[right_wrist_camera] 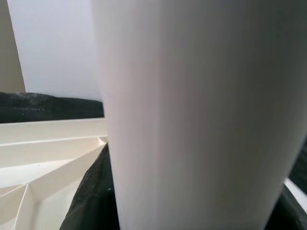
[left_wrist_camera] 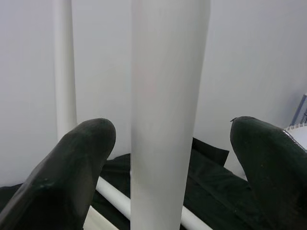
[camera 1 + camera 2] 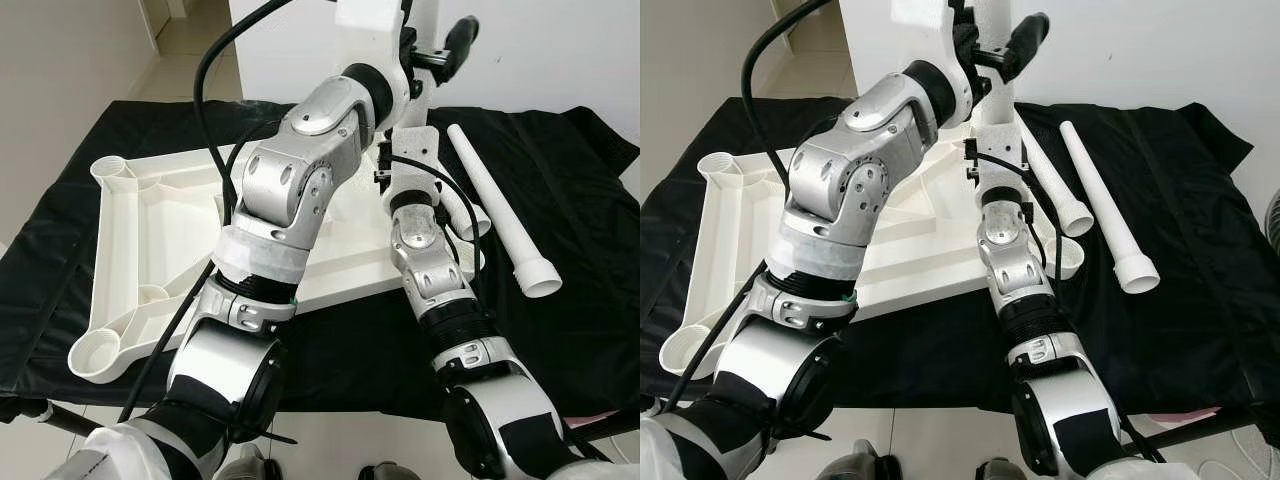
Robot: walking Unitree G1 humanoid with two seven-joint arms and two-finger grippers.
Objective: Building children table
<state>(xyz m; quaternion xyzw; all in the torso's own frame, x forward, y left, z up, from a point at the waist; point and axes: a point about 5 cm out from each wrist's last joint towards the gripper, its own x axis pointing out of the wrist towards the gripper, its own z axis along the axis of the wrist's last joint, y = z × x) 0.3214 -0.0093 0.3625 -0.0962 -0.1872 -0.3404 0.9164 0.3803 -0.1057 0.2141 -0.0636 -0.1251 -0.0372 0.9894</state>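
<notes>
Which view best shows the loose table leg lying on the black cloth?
The left eye view: the whole loose leg lies there end to end. The right eye view shows it too; in the left wrist view a short stretch passes behind the left gripper.

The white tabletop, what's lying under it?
Under the upturned white tabletop a black cloth spreads out past every edge, with loose white legs lying on it beside. Whatever holds the cloth up is covered.
</notes>
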